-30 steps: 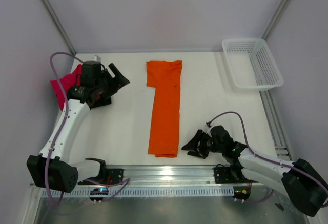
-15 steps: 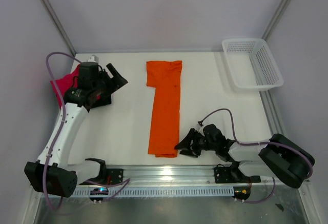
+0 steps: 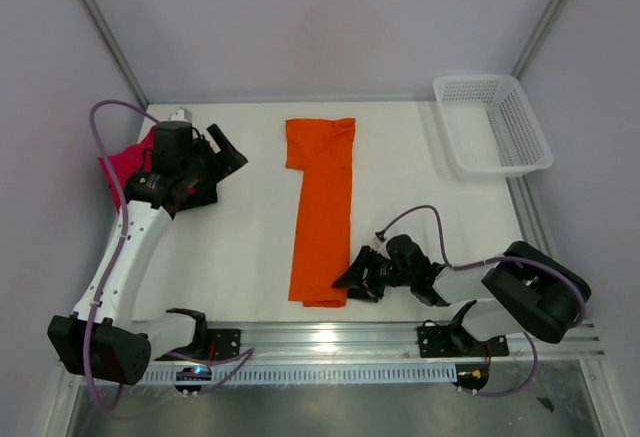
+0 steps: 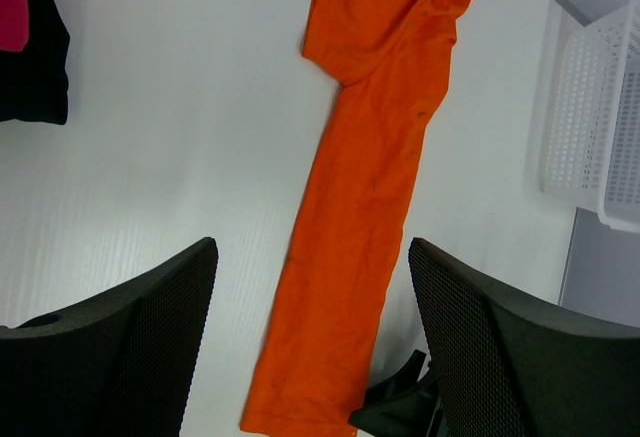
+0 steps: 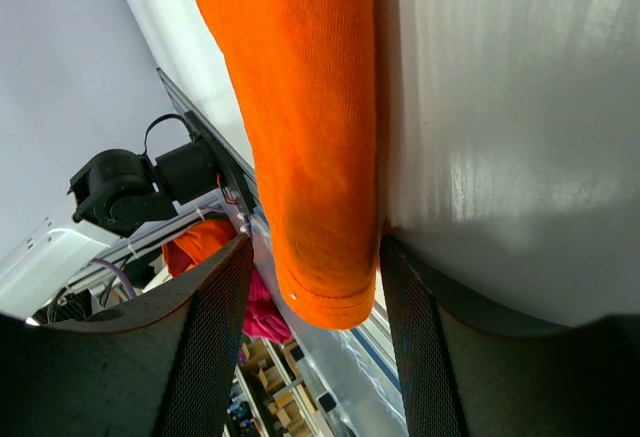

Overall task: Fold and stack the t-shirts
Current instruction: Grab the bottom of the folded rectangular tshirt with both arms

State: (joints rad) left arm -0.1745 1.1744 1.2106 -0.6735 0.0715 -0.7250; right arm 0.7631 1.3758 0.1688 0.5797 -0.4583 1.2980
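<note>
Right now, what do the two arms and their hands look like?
The left arm and right arm have white links, black joint housings and a purple cable looping past the wrist. The left hand and right hand are black, two-fingered, with mesh-textured pads.

A white plastic mesh basket (image 3: pixel 487 132) is set upright at the far right corner of a white table (image 3: pixel 250 247), with its long side slightly angled to the table's right edge. In the left wrist view only part of the basket's latticed wall is seen, cut off by the frame. Pale grey wall panels (image 3: pixel 330 27) are seen behind and to the left of the basket, joined at slanted metal corner posts (image 3: pixel 548 17), one just behind the basket. A grey metal track (image 3: pixel 530 227) is run from the basket toward a ribbed aluminium rail (image 3: pixel 330 335), well apart from the basket. What seems to be a slotted strip (image 3: pixel 340 369) is fixed just beyond that.
</note>
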